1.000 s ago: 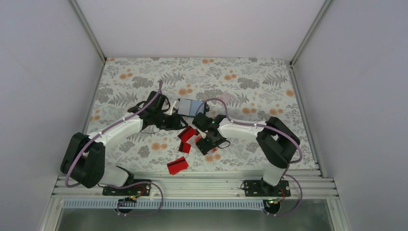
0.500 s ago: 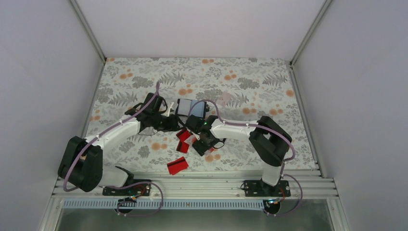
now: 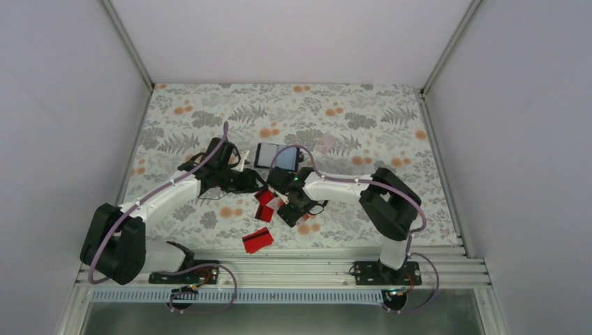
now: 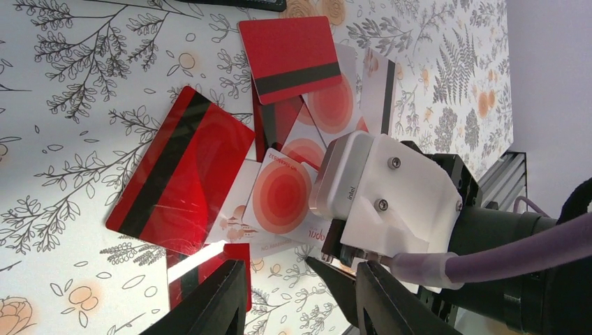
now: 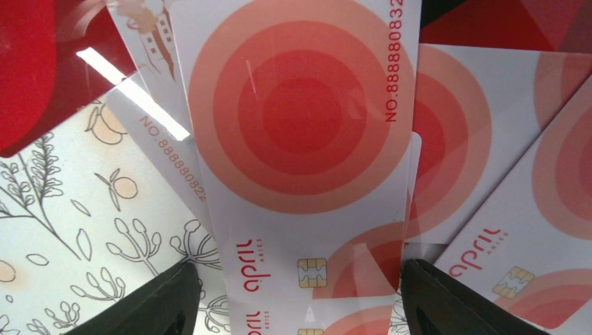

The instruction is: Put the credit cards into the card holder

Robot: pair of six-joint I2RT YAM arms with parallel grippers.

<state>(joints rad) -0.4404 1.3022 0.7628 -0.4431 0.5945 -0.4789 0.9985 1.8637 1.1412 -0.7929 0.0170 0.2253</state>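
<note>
The credit cards (image 3: 266, 203) lie in a loose overlapping pile mid-table, some red with a black stripe (image 4: 183, 169), some white with red rings (image 5: 301, 112). Two overlapping red cards lie apart, nearer the arm bases. The card holder (image 3: 276, 156) lies open just behind the pile, its grey-blue pockets up. My right gripper (image 5: 300, 307) hangs low over the pile, open, its jaws on either side of a white ringed card that lies flat. My left gripper (image 4: 293, 296) hovers open at the pile's left edge over bare cloth, close to the right wrist's white camera housing (image 4: 391, 195).
A pale pinkish card (image 3: 327, 143) lies alone behind and right of the holder. The flowered cloth (image 3: 391, 125) covers the table, which has white walls on three sides. A metal rail (image 3: 293, 269) runs along the near edge at the arm bases.
My right arm has moved slightly left and its gripper still sits over the card pile. The left arm has drawn slightly left and back, its jaws unchanged.
</note>
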